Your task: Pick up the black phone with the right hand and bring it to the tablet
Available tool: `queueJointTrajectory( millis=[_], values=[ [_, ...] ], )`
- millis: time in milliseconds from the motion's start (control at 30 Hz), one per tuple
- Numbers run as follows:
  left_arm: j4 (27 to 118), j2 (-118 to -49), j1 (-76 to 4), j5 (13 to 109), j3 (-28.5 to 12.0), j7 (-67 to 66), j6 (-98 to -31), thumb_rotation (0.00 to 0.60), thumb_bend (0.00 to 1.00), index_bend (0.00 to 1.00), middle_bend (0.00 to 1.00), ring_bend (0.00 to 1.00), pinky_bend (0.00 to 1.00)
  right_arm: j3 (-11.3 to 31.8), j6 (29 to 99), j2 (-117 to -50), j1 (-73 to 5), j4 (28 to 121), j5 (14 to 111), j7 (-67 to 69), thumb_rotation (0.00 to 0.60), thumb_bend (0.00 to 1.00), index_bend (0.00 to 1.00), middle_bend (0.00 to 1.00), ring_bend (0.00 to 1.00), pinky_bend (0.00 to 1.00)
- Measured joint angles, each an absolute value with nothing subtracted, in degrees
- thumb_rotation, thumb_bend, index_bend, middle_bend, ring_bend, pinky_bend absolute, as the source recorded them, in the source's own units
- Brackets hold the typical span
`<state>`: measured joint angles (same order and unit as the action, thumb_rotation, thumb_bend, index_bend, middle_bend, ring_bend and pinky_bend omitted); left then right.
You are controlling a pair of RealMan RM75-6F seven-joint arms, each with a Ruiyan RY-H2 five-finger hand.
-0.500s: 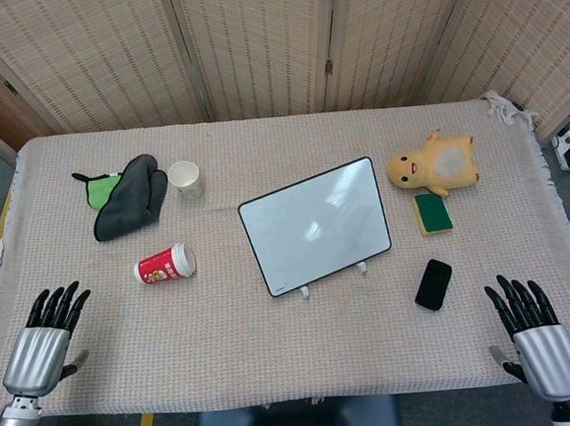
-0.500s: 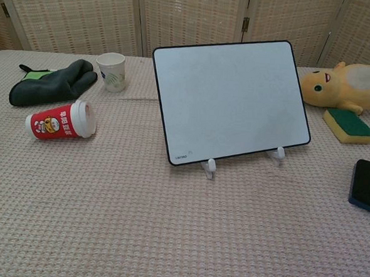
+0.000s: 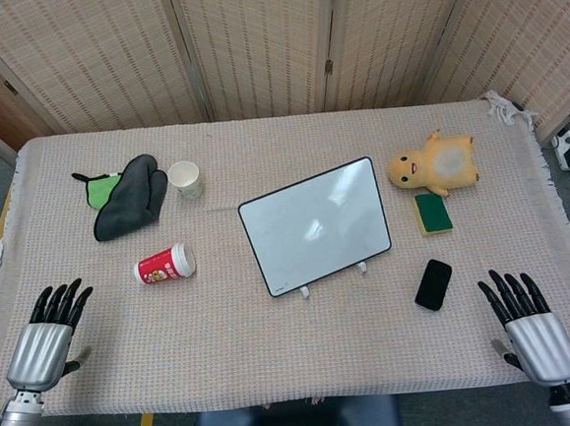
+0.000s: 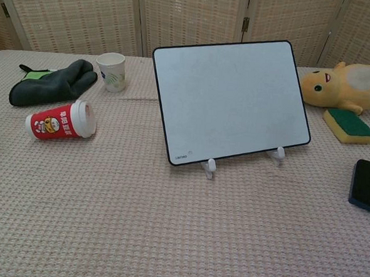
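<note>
Little can be read here. The tablet (image 4: 231, 100) carries a small grey brand mark at the lower left corner of its white face in the chest view, but the letters are too small to make out. The red cup (image 4: 60, 121), lying on its side, shows a cartoon figure and a few pale characters beside it, also too small and blurred to read. The white paper cup (image 4: 111, 71) bears a greenish printed pattern with no legible wording. In the head view all of these marks are smaller still and none can be read
</note>
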<state>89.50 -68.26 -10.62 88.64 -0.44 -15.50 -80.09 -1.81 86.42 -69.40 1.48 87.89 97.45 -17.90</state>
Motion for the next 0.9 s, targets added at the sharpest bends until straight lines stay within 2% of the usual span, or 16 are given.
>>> queueJointTrajectory(
  millis=[100,200,300,467,733,900],
  values=[
    [89.2,-68.2,-11.1,87.8,-0.8,-15.2,-79.2,0.600,0.24,0.00,0.00,0.00,0.00,-1.5,85.2,-68.0,0.7,88.7,97.1,-23.3,0.600,0.25,0.00,0.00,0.00,0.00],
    [89.1,-68.3,-11.4,86.8,-1.1,-15.1,-78.3,0.600,0.24,0.00,0.00,0.00,0.00,-0.8,83.3,-66.3,-0.7,90.2,96.4,-30.1,0.600,0.25,0.05,0.00,0.00,0.00],
    [89.1,-68.4,-11.6,86.4,-1.2,-15.5,-77.9,0.600,0.24,0.00,0.00,0.00,0.00,0.2,79.7,-64.6,-2.7,92.1,94.9,-36.6,0.600,0.25,0.09,0.00,0.00,0.00],
    [89.4,-68.3,-11.6,86.1,-1.1,-15.7,-77.9,0.600,0.24,0.00,0.00,0.00,0.00,2.0,72.5,-64.1,-6.6,94.0,90.3,-43.4,0.600,0.25,0.11,0.00,0.00,0.00],
    [89.4,-68.2,-11.5,85.8,-1.0,-15.7,-78.0,0.600,0.24,0.00,0.00,0.00,0.00,2.5,63.8,-70.4,-12.9,89.7,86.5,-49.4,0.600,0.25,0.16,0.00,0.00,0.00],
    [89.4,-68.0,-11.0,86.5,-0.8,-14.8,-79.1,0.600,0.24,0.00,0.00,0.00,0.00,2.6,61.6,-73.5,-15.5,86.8,85.0,-50.2,0.600,0.25,0.20,0.00,0.00,0.00]
  ],
)
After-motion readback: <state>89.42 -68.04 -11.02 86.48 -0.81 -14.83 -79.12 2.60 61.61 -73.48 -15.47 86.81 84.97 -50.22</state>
